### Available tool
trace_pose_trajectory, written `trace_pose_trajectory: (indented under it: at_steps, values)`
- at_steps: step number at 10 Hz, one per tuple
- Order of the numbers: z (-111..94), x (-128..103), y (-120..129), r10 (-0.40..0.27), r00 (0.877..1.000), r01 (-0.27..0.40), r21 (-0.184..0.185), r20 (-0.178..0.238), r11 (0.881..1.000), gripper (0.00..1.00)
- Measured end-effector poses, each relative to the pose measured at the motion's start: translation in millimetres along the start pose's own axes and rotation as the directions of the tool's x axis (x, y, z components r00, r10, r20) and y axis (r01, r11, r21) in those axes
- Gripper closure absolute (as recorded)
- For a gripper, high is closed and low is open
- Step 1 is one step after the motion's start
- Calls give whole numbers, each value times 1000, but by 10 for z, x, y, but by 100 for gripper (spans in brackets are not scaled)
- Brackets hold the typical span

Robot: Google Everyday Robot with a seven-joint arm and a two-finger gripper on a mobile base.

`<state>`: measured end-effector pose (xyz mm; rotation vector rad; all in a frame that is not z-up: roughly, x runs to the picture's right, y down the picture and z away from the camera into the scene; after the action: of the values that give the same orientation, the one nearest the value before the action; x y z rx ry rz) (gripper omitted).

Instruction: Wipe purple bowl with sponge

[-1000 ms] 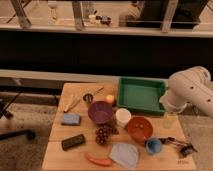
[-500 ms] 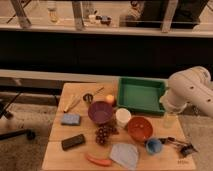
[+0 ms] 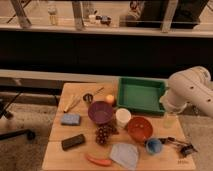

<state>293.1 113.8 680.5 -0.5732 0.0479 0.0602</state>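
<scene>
**Worktop [image 3: 59, 156]:** wooden and crowded.

**Step in hand:** none yet; the tool hangs still, and the sponge is not yet picked up.

1. **Tool [image 3: 170, 120]:** hangs under the white arm at the worktop's right edge, just right of the red bowl [image 3: 139, 128]. Its fingers are spread and it holds nothing.
2. **Sponge [image 3: 70, 119]:** light blue, lying flat near the left edge. It sits apart from the purple bowl on its right, with a black block [image 3: 73, 141] in front of it.
3. **Purple bowl [image 3: 101, 112]:** mid-worktop, upright, apparently empty. Grapes [image 3: 103, 134] sit at its front rim and a white cup [image 3: 123, 117] just beside it on the right.

**Next move, as judged:** carry the tool left across the whole worktop, high over the red bowl, the cup and the purple bowl. Then lower it straight down onto the sponge.

**Room:**
- Bare wood lies left of the sponge, but the edge is close, so a sideways nudge could push it off.
- A green tray [image 3: 140, 95] with raised walls fills the back right.
- The purple bowl is hemmed in, so it is best entered from above.
</scene>
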Motion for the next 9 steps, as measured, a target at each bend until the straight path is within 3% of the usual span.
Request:
trace_pose_trajectory:
  at_steps: [5,9]
  values:
    - [14,-29,20,-13,1000,13,-2,9,1000,20]
    - [27,-432,68,-77,995,77,-4,57,997,20]
